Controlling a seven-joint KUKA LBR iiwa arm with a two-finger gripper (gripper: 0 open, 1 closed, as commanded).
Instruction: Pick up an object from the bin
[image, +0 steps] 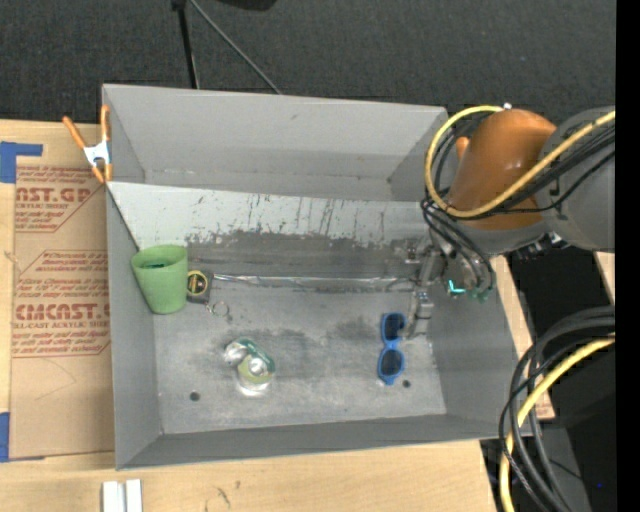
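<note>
End effector (424, 300), grip state cannot tell, hangs just beside blue sunglasses (391, 350), which lie at its 7 o'clock, long axis running 12-to-6.

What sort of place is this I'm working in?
Probably a robot grasping test cell: a grey metal bin holding odd loose items like a green plastic cup and blue plastic sunglasses, with a cabled robot arm reaching in.

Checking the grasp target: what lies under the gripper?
Blue sunglasses lie on the bin floor just by the gripper; the floor directly beneath its wrist is bare.
</note>
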